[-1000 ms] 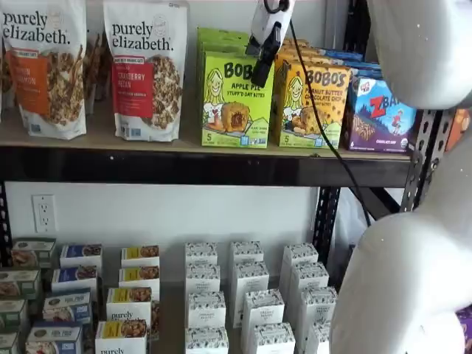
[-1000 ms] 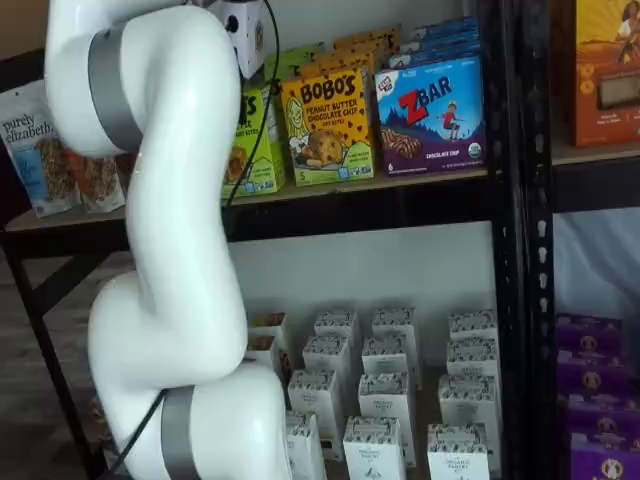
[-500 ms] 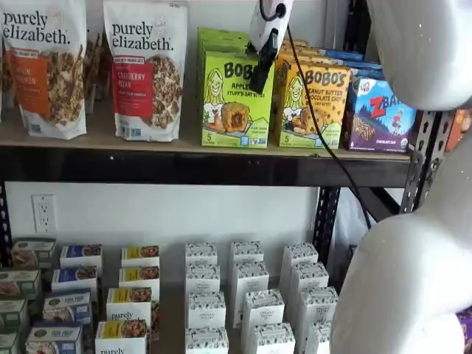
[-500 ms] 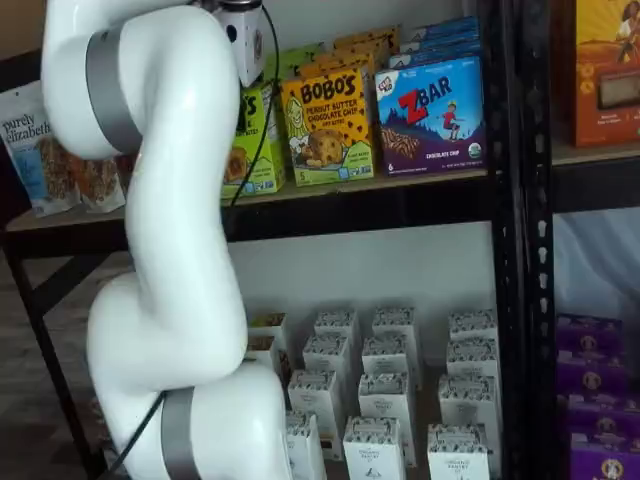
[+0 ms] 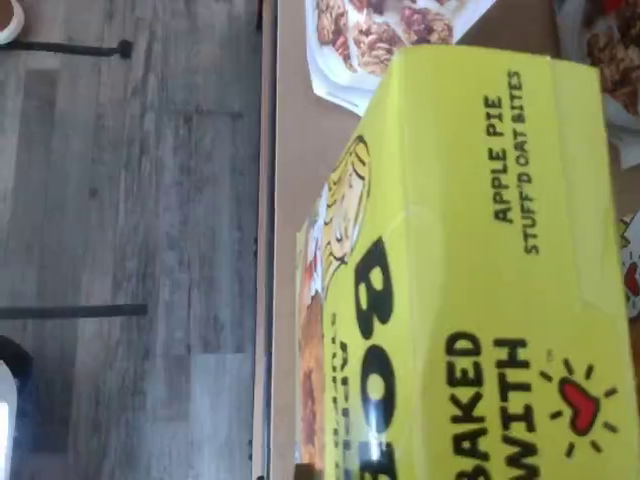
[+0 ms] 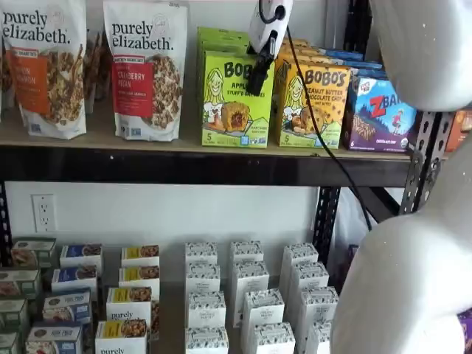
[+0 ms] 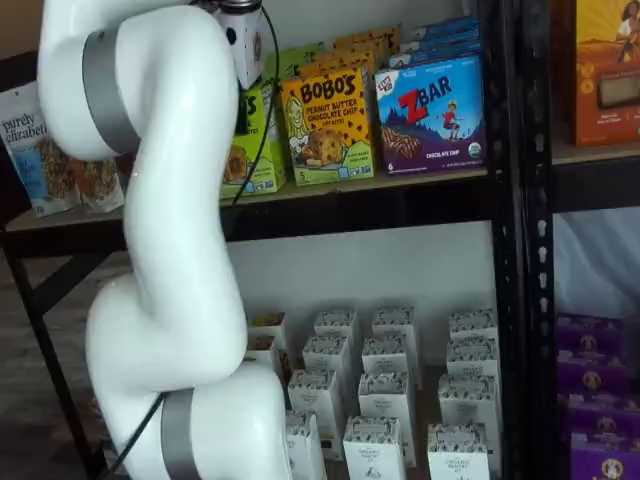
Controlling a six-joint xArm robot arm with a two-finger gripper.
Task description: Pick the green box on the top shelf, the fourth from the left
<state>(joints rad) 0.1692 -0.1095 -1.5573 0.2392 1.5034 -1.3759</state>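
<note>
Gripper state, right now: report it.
Gripper: cannot be told; its black fingers show side-on in front of the green box, with no gap visible and nothing seen in them.

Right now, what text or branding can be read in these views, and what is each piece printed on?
"BOBO'S", "APPLE PIE": the green box
"APPLE PIE STUFF'D OAT BITES", "BAKED WITH": the green box's top, wrist view
"BOBO'S PEANUT BUTTER CHOCOLATE CHIP": yellow-orange box
"ZBAR", "CHOCOLATE CHIP": purple box
"purely elizabeth.": granola bags
"purely": lower-shelf box
Small print and the white lower boxes: too small to read.
</note>
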